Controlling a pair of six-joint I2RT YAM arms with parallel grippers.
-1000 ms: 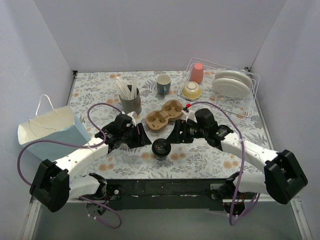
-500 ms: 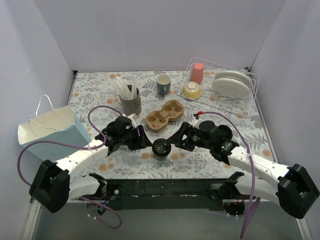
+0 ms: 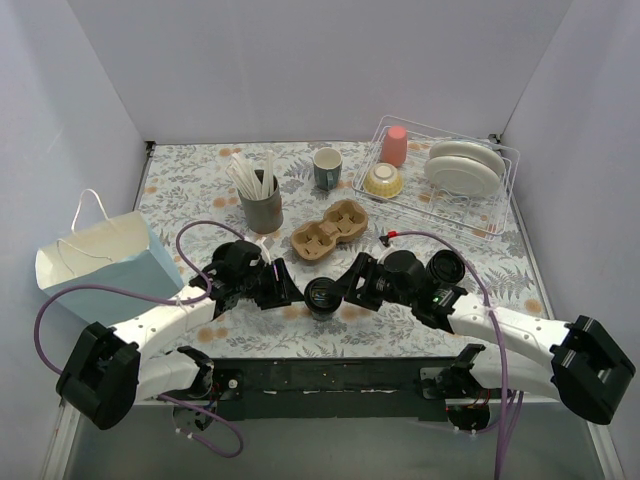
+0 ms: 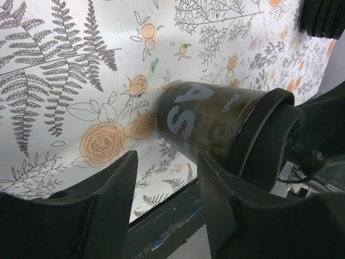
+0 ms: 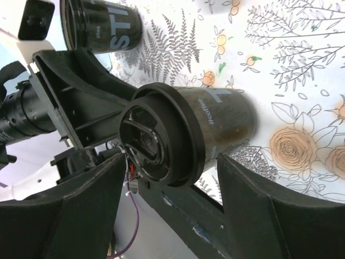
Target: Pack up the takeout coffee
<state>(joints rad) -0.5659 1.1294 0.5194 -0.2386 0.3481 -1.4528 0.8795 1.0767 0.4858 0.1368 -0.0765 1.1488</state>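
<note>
One takeout coffee cup (image 3: 322, 296), black with a black lid, stands near the table's front edge between my two grippers. The left gripper (image 3: 287, 291) is open just left of it. In the left wrist view the cup (image 4: 207, 127) lies ahead of the gripper (image 4: 164, 170), close to the right fingertip (image 4: 215, 172), with nothing between the fingers. From the other side, the right gripper (image 3: 347, 290) is open with its fingers on either side of the cup's lid end (image 5: 178, 132); none of the views shows contact. A second black cup (image 5: 102, 24) shows at the top of the right wrist view.
A cardboard cup carrier (image 3: 328, 230) lies behind the cup. A pale paper bag (image 3: 100, 262) sits at the left. Further back are a grey cup of straws (image 3: 261, 203), a mug (image 3: 327, 168) and a wire dish rack (image 3: 505, 190) with plates, a bowl and a pink cup.
The right arm has swung down and left, so its gripper now sits around the cup and its jaws have narrowed a little. The left gripper has shifted slightly toward the front edge.
</note>
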